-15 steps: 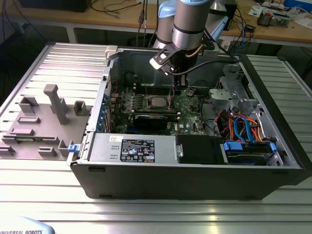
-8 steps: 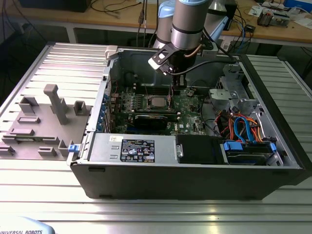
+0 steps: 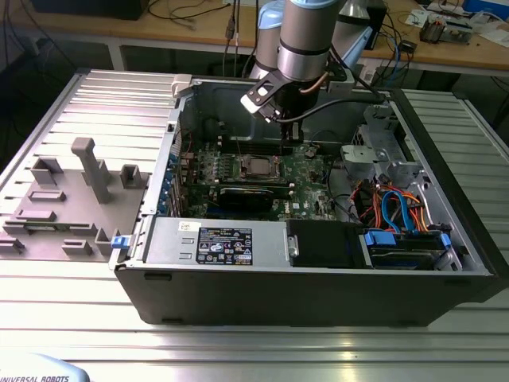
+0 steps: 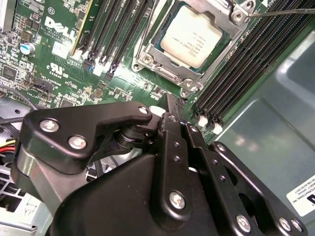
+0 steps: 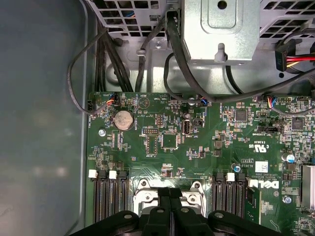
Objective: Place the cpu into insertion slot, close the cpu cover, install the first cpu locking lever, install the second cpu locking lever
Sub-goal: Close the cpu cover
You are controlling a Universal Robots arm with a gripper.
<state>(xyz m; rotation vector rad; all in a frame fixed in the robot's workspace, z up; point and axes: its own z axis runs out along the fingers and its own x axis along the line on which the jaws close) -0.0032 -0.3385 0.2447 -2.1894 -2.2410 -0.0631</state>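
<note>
Closest to the wrist cameras, the tool (image 4: 173, 103) has its two black fingers (image 5: 165, 197) pressed together along their length with nothing between them. Its tip hangs just off one corner of the insertion slot (image 4: 172, 78), beside the white latches of the memory slots (image 4: 256, 64); whether the tip touches the board cannot be told. Just past the tip, the cpu (image 4: 191, 37) lies flat in the slot, its pale metal top showing through the window of the cpu cover (image 4: 148, 46), which lies down around it as a silver frame. A thin metal lever (image 4: 280, 11) runs from the screw at the slot's far corner out across the memory slots; whether it is latched cannot be told. In the first wrist view the green board (image 5: 197, 147) spreads beyond the fingers, with a coin battery (image 5: 123, 119) on it and, further on, black cables (image 5: 108, 54) leading up to a grey drive cage (image 5: 221, 29). In the exterior view the arm (image 3: 302, 40) comes down from above into the open computer case (image 3: 318, 298), the tool just beside the slot toward the exterior view's right. The case lies on a ribbed metal table (image 3: 238, 350), a grey fixture plate (image 3: 79, 191) with upright blocks sits beside it on the exterior view's left, and a wooden table (image 3: 199, 28) stands behind.
</note>
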